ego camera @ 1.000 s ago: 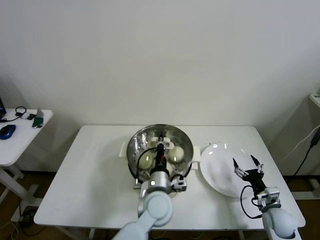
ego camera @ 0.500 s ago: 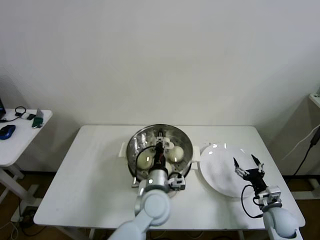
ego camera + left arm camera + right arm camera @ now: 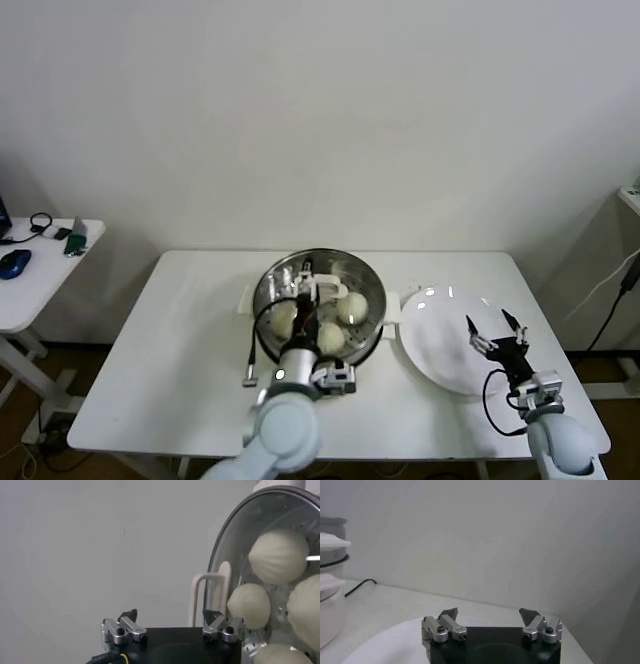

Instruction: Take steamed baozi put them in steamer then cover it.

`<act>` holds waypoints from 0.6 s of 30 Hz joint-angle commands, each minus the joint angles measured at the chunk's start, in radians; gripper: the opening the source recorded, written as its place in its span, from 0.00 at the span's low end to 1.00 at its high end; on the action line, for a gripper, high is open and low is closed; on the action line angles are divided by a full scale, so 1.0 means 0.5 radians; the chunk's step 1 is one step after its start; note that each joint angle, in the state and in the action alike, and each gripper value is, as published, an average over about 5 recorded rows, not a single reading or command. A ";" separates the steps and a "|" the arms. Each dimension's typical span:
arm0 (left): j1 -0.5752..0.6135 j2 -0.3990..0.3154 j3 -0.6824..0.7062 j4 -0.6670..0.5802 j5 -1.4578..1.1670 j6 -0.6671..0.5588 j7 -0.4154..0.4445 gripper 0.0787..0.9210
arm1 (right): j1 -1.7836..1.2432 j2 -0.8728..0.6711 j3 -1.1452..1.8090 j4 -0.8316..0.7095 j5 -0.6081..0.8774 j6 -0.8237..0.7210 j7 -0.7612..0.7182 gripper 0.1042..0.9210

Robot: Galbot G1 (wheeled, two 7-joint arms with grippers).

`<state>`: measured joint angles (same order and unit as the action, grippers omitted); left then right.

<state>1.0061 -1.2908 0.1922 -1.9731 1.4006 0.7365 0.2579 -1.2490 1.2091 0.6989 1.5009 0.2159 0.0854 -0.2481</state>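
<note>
Head view gives us the steamer (image 3: 318, 300) at mid-bench with steamed baozi (image 3: 351, 307) inside; our left end effector (image 3: 308, 297) hangs over it, fingers wide, holding nothing; right end effector (image 3: 494, 332), also wide, hovers over the plate (image 3: 440, 340) beside the steamer.

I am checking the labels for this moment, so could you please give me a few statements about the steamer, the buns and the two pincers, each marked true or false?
1. The steamer has no cover on it. True.
2. The left pincer is shut on a bun. False: its jaws stand open and hold nothing, above the steamer.
3. Baozi already lie inside the steamer. True: the left wrist view shows four.
4. The right pincer is inside the steamer. False: it is over the white plate, to the steamer's right.
5. The right pincer is open and empty. True.
6. A bun lies on the white plate. False: no bun is seen there.
</note>
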 commanded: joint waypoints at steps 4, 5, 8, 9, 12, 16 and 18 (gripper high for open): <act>0.282 0.216 -0.214 -0.373 -0.424 -0.097 -0.370 0.88 | 0.011 -0.004 -0.009 -0.006 -0.007 -0.002 -0.007 0.88; 0.312 0.220 -0.278 -0.390 -0.519 -0.176 -0.478 0.88 | 0.013 -0.005 -0.011 -0.004 -0.007 -0.002 -0.007 0.88; 0.414 0.225 -0.522 -0.456 -0.923 -0.482 -0.804 0.88 | 0.011 -0.011 -0.015 0.005 -0.007 -0.001 -0.010 0.88; 0.448 0.229 -0.602 -0.476 -1.065 -0.587 -0.907 0.88 | 0.008 -0.014 -0.016 0.011 -0.007 0.000 -0.012 0.88; 0.564 0.233 -0.898 -0.502 -1.490 -0.892 -1.131 0.88 | -0.003 -0.027 -0.020 0.027 -0.005 0.004 -0.018 0.88; 0.761 0.188 -1.312 -0.498 -2.060 -1.250 -1.178 0.88 | -0.003 -0.033 -0.032 0.035 0.004 0.013 -0.024 0.88; 0.889 0.132 -1.513 -0.474 -2.312 -1.422 -1.138 0.88 | -0.003 -0.036 -0.043 0.041 0.008 0.020 -0.029 0.88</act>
<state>1.2115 -1.2041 -0.0946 -2.1608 0.9322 0.7228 -0.0861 -1.2485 1.1961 0.6848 1.5122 0.2150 0.0887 -0.2589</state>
